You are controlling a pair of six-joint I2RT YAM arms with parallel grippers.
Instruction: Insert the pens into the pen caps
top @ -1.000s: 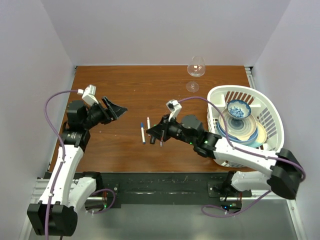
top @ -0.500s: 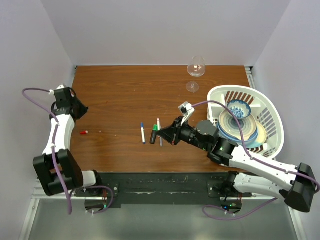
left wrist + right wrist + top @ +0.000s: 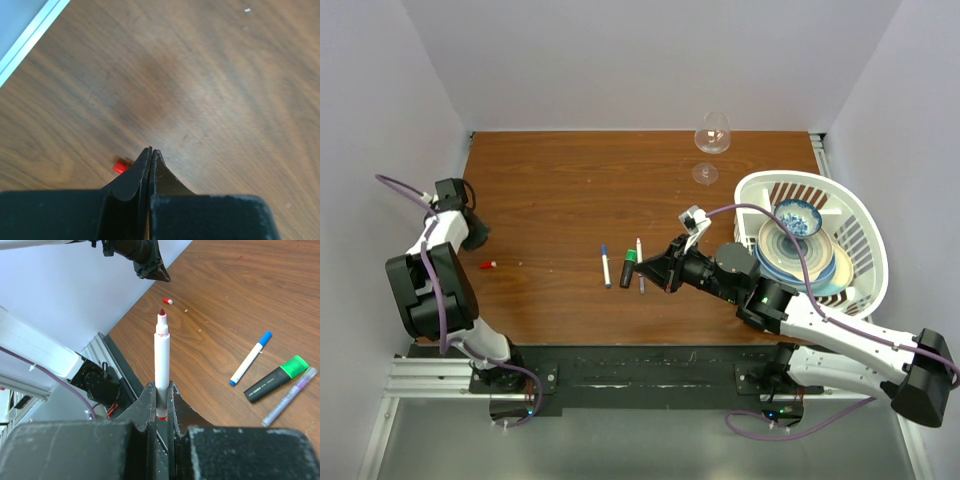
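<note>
Right jaws: clamped on the tail of the red-nibbed white pen (image 3: 161,355), nib bare and pointing straight away from the jaws. Presumably gripped low to leave the whole front end free to enter a cap. Left jaws: pressed together with nothing between them, hanging over the table (image 3: 225,75), height above it not readable. Just left of those closed tips in the wrist view, partly hidden behind one of them and lying on the table: the red cap (image 3: 119,166). The only loose cap in sight, and by colour the likely mate of the held nib. Any pickup likely to call first for spreading the left jaws. From the right wrist, the same cap far beyond the held nib, with the left jaws above it. To the right of the right jaws in that wrist view, lying flat and near one another: the blue-capped white pen (image 3: 250,358), the black marker (image 3: 275,380) with a green end, and the thin grey pen (image 3: 290,396), its cap state too small to tell. Count of pens: four, one held and three lying. Count of caps made out: three, one red and loose, one blue and one green apparently already seated. Pale pink cap not discernible.
</note>
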